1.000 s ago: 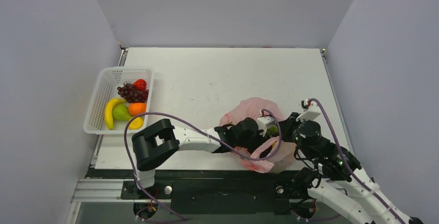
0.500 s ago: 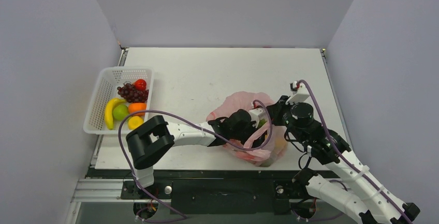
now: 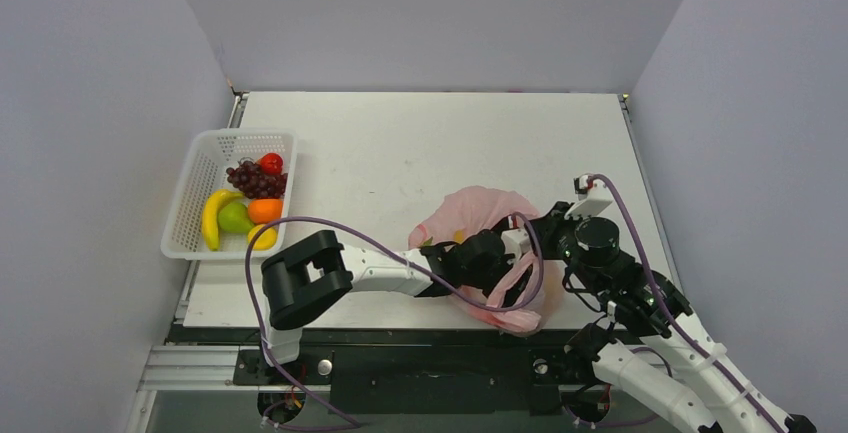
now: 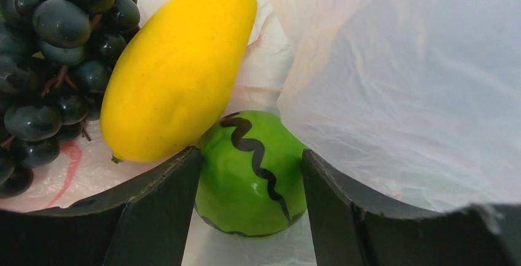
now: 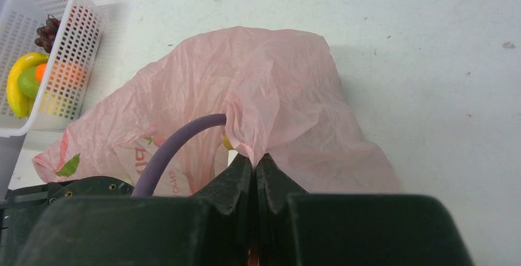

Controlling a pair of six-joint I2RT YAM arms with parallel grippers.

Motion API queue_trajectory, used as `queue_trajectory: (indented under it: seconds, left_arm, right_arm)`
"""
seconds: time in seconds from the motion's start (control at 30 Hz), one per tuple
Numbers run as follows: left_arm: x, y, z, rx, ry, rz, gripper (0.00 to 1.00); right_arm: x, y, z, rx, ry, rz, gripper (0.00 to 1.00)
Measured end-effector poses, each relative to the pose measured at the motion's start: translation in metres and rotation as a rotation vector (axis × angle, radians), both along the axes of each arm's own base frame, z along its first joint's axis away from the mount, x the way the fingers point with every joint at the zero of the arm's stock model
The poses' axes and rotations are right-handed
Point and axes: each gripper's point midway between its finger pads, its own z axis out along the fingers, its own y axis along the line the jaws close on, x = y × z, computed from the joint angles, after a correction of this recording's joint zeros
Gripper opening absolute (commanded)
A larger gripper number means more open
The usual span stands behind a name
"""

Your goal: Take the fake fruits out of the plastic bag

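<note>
The pink plastic bag [image 3: 480,215] lies near the table's front right. My left gripper [image 4: 250,153] is inside it, and its jaws are part open on both sides of a green fake fruit [image 4: 252,180] that has a black zigzag line. A yellow fruit [image 4: 178,69] and dark grapes [image 4: 55,63] lie just beyond it on the bag's film [image 4: 405,82]. My right gripper [image 5: 254,158] is shut on a gathered fold of the bag [image 5: 276,82] and holds it up. From above, the right gripper [image 3: 548,238] sits at the bag's right edge.
A white mesh basket [image 3: 190,203] stands at the table's left edge. It holds a banana [image 3: 210,218], a green fruit, an orange, a red fruit and grapes [image 3: 255,181]. A purple cable [image 5: 178,140] loops over the bag mouth.
Both arms and the bag swung left and away half a second ago. They have since come back partly to the right. Both grippers look unchanged.
</note>
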Motion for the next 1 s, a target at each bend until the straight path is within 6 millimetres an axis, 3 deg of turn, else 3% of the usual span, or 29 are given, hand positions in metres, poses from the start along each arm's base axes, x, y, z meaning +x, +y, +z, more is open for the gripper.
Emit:
queue_trajectory:
  seconds: [0.37,0.6,0.7,1.0]
  left_arm:
    - [-0.003,-0.013,-0.003,0.081,-0.031,-0.024,0.58]
    - [0.003,0.001,-0.02,0.168,-0.13,-0.018,0.58]
    - [0.012,0.019,-0.04,0.252,-0.174,0.011,0.54]
    - [0.063,0.051,-0.058,0.409,-0.328,0.121,0.46]
  right_arm:
    - [-0.013,-0.016,-0.007,-0.006,0.016,-0.032,0.0]
    - [-0.015,-0.018,-0.01,-0.013,0.028,-0.034,0.0]
    - [-0.016,-0.019,-0.012,-0.018,0.034,-0.034,0.0]
    - [-0.017,-0.022,-0.016,-0.028,0.043,-0.046,0.0]
